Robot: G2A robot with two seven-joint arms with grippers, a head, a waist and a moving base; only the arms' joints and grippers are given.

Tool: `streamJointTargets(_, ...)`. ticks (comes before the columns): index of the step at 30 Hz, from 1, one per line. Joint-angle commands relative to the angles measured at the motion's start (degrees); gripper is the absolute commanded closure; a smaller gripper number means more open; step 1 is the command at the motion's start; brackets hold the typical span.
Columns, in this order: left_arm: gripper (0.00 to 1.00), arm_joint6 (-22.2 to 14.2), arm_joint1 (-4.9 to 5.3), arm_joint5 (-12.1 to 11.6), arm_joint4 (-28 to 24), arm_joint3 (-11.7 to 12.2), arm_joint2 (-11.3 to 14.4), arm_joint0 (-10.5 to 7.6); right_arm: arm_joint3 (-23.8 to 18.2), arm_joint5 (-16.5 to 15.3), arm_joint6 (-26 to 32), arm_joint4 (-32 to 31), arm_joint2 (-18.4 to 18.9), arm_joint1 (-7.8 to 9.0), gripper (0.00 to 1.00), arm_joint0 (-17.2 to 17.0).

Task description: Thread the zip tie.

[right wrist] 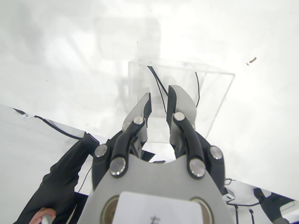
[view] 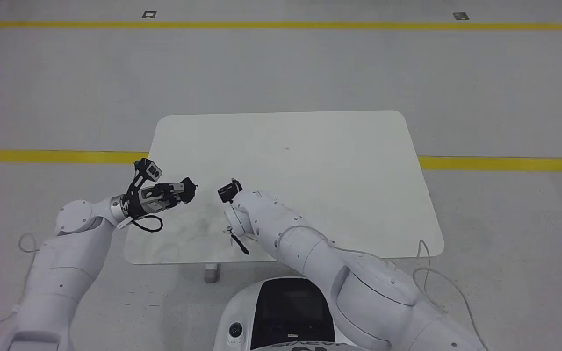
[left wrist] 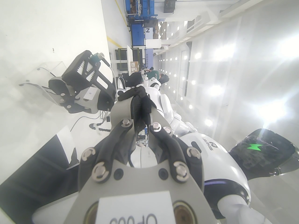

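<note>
White table (view: 351, 167) on a grey floor with yellow lines, and both arms sit over its left end, toward the near edge. My left gripper (left wrist: 140, 104) is clenched, on what I cannot tell. My right gripper (right wrist: 159, 103) is released, its fingers either side of a thin black strand I take for the zip tie (right wrist: 155, 76), down inside a clear box (right wrist: 219, 99). I'd call this the pickup step — next I'd need the right fingers pinching that strand squarely, so its tip can be aimed at the head.

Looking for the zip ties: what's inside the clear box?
Thin black strands, probably zip ties, show through the clear box. The right gripper covers parts of them, so I cannot count them.
</note>
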Motion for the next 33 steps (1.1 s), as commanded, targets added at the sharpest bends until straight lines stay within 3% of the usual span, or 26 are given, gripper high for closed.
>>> streamJointTargets(1, 1.00, 0.00, 0.00, 0.00, 0.00, 0.00, 0.00, 0.00, 0.02, 0.00, -0.13, 0.39, -0.47, 0.02, 0.81, 0.12)
streamJointTargets(14, 1.00, 0.00, 0.00, 0.00, 0.00, 0.00, 0.00, 0.00, -0.29, -1.58, 0.08, 4.35, -3.89, 0.26, 0.80, 0.64)
streamJointTargets(33, 1.00, 0.00, 0.00, 0.00, 0.00, 0.00, 0.00, 0.00, 0.65, 0.00, -3.86, 9.81, -9.21, 0.20, 0.80, 1.50)
